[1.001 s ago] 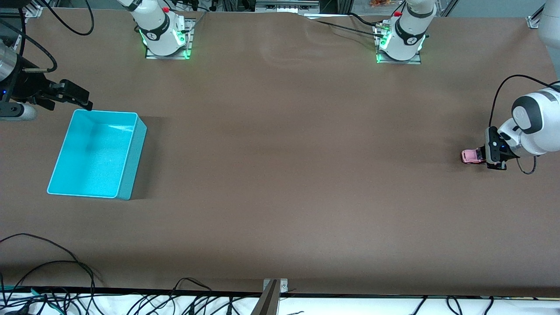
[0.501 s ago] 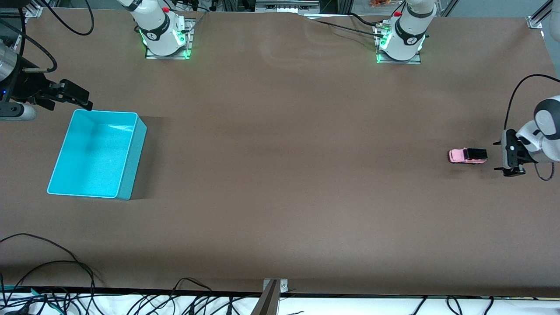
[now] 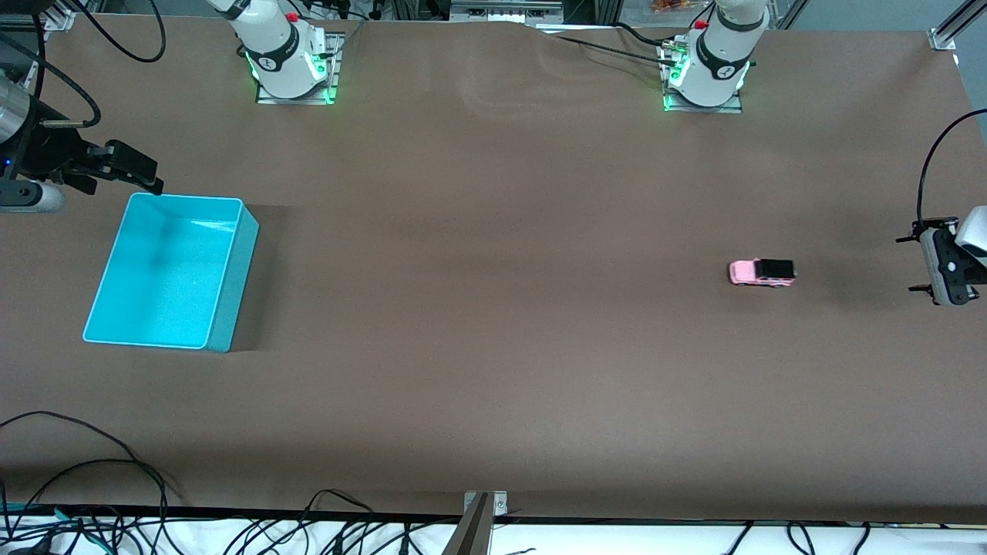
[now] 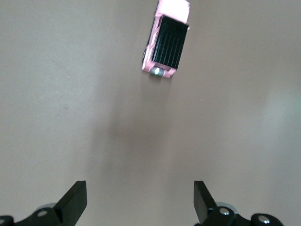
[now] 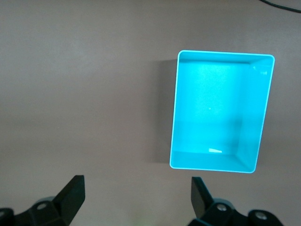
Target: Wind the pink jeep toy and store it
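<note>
The pink jeep toy (image 3: 762,272), pale pink with a black rear roof, stands free on the brown table toward the left arm's end. It also shows in the left wrist view (image 4: 167,40). My left gripper (image 3: 942,266) is open and empty, well apart from the jeep at the table's end. The turquoise bin (image 3: 171,270) is empty at the right arm's end and shows in the right wrist view (image 5: 220,112). My right gripper (image 3: 127,166) is open and empty, up beside the bin's corner nearest the bases; that arm waits.
The brown table cover (image 3: 493,308) runs bare between the jeep and the bin. Cables (image 3: 92,493) lie along the table's edge nearest the camera. The arm bases (image 3: 289,65) stand at the top.
My left gripper let go of the jeep and drew back toward the table's end. The jeep rolled on its own toward the bin. The right arm has not moved.
</note>
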Controlling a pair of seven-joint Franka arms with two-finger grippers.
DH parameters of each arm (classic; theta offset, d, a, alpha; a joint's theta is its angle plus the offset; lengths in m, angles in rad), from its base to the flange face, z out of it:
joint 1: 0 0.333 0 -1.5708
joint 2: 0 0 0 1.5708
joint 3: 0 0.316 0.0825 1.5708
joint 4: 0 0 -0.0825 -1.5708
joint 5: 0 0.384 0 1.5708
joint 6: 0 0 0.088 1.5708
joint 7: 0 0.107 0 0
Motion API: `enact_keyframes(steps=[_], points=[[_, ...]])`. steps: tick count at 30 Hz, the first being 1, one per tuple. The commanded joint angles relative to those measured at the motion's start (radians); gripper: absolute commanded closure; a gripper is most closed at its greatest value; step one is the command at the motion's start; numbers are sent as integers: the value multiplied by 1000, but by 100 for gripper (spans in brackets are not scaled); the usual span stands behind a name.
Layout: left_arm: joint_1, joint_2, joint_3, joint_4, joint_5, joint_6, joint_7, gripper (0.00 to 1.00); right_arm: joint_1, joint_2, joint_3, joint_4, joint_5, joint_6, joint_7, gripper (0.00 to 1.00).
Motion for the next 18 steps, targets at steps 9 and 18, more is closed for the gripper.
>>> enact_keyframes(steps=[9,18], points=[[-7,-2,-80,201,13,-278,-342,0,2,4,1,21,-5,-8,-6,0],[-7,-4,-142,286,13,-416,-583,0,2,4,1,21,-5,-8,-9,0]])
